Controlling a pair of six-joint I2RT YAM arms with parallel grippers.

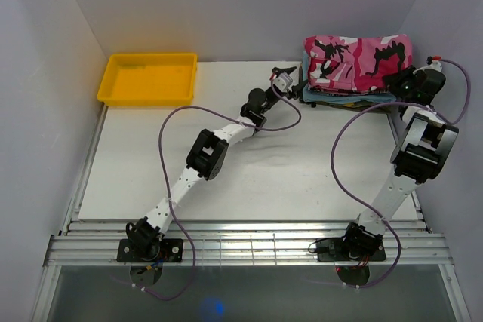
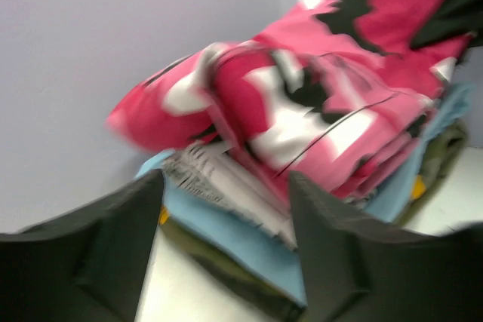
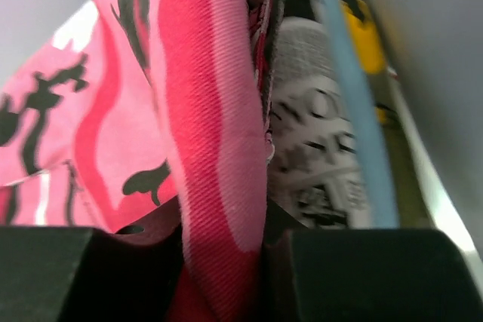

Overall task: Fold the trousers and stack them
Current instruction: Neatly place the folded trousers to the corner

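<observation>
Grip of the right hand (image 3: 223, 262) is tight on a pink fold of the trousers (image 3: 211, 133), at the right end of the bundle. The left hand (image 2: 226, 182) has its fingers apart with nothing between them, just beside the left end. The trousers lie folded on top of a pile, over a newspaper-print garment (image 2: 207, 175) and a light blue cloth (image 2: 234, 235), at the far right of the counter (image 1: 264, 171).

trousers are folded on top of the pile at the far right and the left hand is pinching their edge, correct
No: the right hand pinches the edge of the trousers, as the right wrist view shows; the left hand is open. The rest is right.
</observation>
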